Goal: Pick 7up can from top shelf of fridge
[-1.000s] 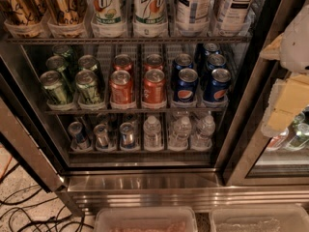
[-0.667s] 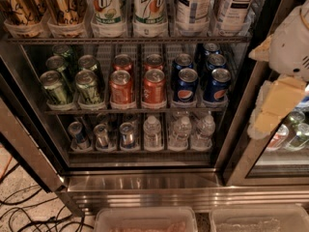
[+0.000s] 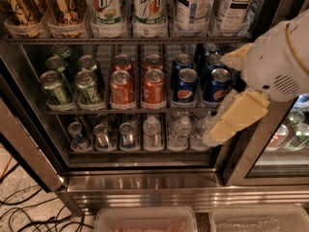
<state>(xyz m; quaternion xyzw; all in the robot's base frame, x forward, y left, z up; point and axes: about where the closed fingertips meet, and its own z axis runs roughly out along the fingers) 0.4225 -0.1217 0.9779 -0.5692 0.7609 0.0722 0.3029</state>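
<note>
Two 7up cans stand side by side on the top shelf (image 3: 72, 40) of the fridge (image 3: 145, 182): the left one (image 3: 107, 8) and the right one (image 3: 148, 7), both cut off by the picture's top edge. My gripper (image 3: 218, 98) comes in from the right on a white arm, in front of the fridge's right side at the height of the middle rack. It is open and empty, with one cream finger (image 3: 237, 56) up and the other (image 3: 235, 120) lower. It is below and to the right of the 7up cans.
Brown cans (image 3: 63, 6) stand left of the 7up cans, tall tea cans (image 3: 193, 6) to their right. The middle rack holds green (image 3: 89, 83), red (image 3: 153, 83) and blue cans (image 3: 186, 83). Small cans and water bottles (image 3: 152, 132) are below. Plastic bins (image 3: 145, 221) and floor cables (image 3: 29, 211) are at the bottom.
My arm and gripper have moved in from the right edge, leftward and further into view, and now cover part of the blue cans and the door frame.
</note>
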